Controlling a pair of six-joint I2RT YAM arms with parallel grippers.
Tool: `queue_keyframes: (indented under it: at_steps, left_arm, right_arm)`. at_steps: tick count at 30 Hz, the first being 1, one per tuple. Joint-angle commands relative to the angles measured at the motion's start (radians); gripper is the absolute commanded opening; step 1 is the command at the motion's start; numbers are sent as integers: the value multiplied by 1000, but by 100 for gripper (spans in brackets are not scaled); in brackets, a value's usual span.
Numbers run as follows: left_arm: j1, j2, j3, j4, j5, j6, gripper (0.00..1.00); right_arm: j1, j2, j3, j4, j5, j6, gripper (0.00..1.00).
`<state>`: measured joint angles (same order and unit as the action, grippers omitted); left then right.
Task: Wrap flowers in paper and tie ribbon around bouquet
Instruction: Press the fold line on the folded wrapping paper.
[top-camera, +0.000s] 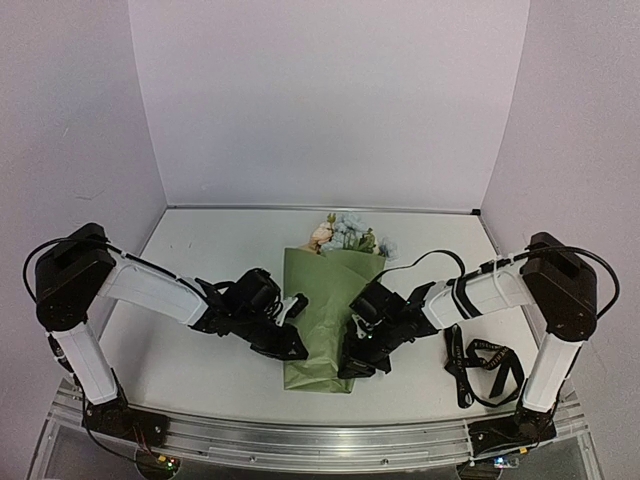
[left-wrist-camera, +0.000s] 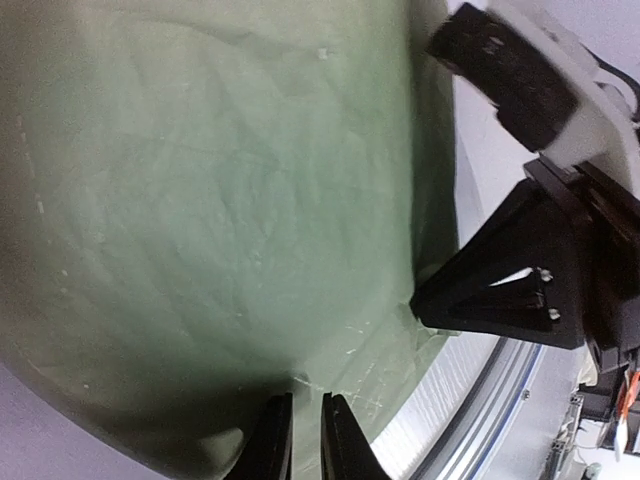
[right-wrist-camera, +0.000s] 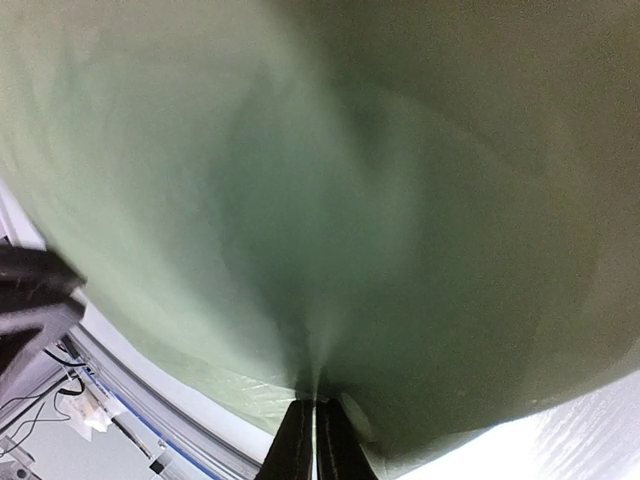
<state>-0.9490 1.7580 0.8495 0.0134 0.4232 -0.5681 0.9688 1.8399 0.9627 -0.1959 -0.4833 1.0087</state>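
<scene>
The bouquet lies in the middle of the table, the paper wrapped olive-green side out into a cone. The flowers stick out of its far end, pink and pale blue. My left gripper is at the cone's lower left edge. In the left wrist view its fingers stand a narrow gap apart at a fold of the paper. My right gripper is at the lower right edge, shut on a pinched crease of the paper, as the right wrist view shows. The ribbon lies loose on the table at the right.
The table's metal front rail runs just below the cone's narrow end. White walls close the back and both sides. The right arm's black gripper body shows close by in the left wrist view.
</scene>
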Motion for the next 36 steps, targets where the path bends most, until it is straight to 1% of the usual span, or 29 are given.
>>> queue_keyframes:
  at_steps: [1,6,10,15,21,29,36]
  left_arm:
    - [57,38,-28,118,112,-89,14]
    - [121,66,-51,145,126,-154,16]
    - [151,79,-31,136,127,-170,19]
    - [206,112,15,107,137,-178,21]
    - [272,185,106,43,155,-153,21]
    - [361,285,226,-2,178,-149,22]
    - [439,380,377,-58,198,-121,22]
  right_arm:
    - [-5,-12,-22,-36,16,-13,3]
    - [-4,-8,-25,-34,9,-18,3]
    - [-5,-3,-27,-34,2,-22,3]
    - [-5,7,-25,-34,-8,-20,3]
    - [-5,8,-35,-32,-10,-20,3]
    - [-5,11,-51,-13,-12,-16,3]
    - [-4,9,-63,1,-17,-12,3]
